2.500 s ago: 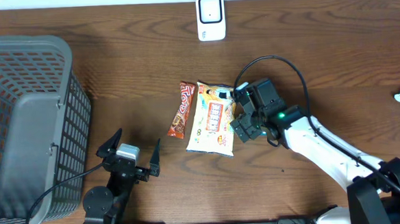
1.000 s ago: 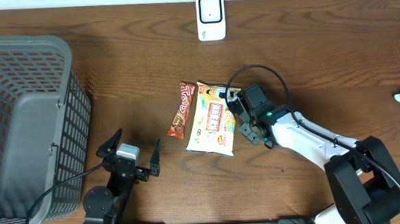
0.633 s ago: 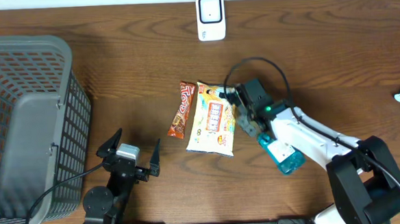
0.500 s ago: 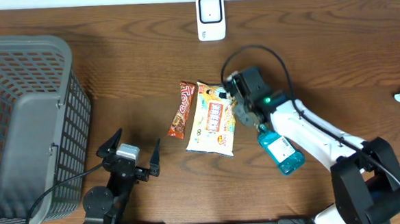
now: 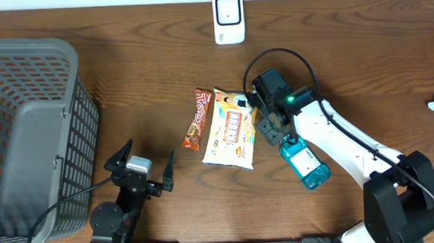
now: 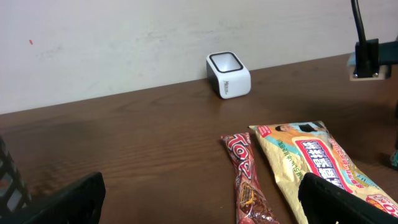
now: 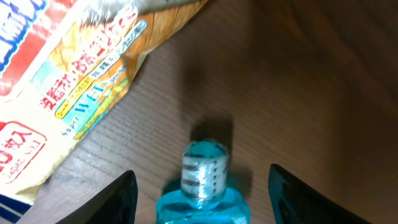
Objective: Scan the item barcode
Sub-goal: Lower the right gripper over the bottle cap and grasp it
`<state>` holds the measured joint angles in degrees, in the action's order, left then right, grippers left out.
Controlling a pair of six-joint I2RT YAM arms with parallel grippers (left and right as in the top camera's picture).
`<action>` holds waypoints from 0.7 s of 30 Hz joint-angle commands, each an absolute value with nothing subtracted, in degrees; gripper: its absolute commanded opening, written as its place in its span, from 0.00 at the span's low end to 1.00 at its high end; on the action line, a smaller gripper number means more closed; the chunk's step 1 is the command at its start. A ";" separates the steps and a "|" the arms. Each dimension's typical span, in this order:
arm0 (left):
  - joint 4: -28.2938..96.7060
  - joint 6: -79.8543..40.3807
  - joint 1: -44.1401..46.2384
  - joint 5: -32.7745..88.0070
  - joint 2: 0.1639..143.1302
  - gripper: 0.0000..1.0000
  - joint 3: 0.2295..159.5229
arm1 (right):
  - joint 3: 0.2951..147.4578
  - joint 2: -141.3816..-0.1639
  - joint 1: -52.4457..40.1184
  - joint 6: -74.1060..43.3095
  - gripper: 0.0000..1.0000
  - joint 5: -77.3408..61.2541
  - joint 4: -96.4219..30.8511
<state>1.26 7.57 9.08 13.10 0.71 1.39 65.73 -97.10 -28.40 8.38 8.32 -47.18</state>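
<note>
Now: blue bottle (image 5: 305, 164) lying loose beneath your right gripper (image 5: 275, 128)

You are hovering that gripper over the bottle's neck, while the bottle is lying on its side on the table (image 5: 125, 67) just beside the snack bag (image 5: 231, 128), well apart from the scanner (image 5: 229, 19) at the far edge. Its fingers (image 7: 112, 199) are standing apart on either side of the cap and gripping nothing, probably so you can close on the neck and carry the white label to the scanner. Your left gripper (image 5: 143, 161) is waiting wide open and empty. The bag is showing "WET" among East Asian print; the chocolate bar (image 5: 197, 119) seems to read "Toro", though I am not sure at this size
</note>
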 commanded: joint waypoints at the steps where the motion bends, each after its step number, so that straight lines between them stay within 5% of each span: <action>1: 2.98 8.12 9.26 13.21 0.64 0.99 0.32 | 64.23 -97.32 -28.18 6.63 0.63 6.92 -47.18; 15: 2.98 8.12 9.26 13.21 0.64 0.99 0.32 | 59.53 -104.07 -25.45 6.44 0.58 7.25 -41.54; 21: 2.98 8.12 9.26 13.21 0.64 0.99 0.32 | 59.53 -107.31 -24.16 4.38 0.34 7.33 -40.01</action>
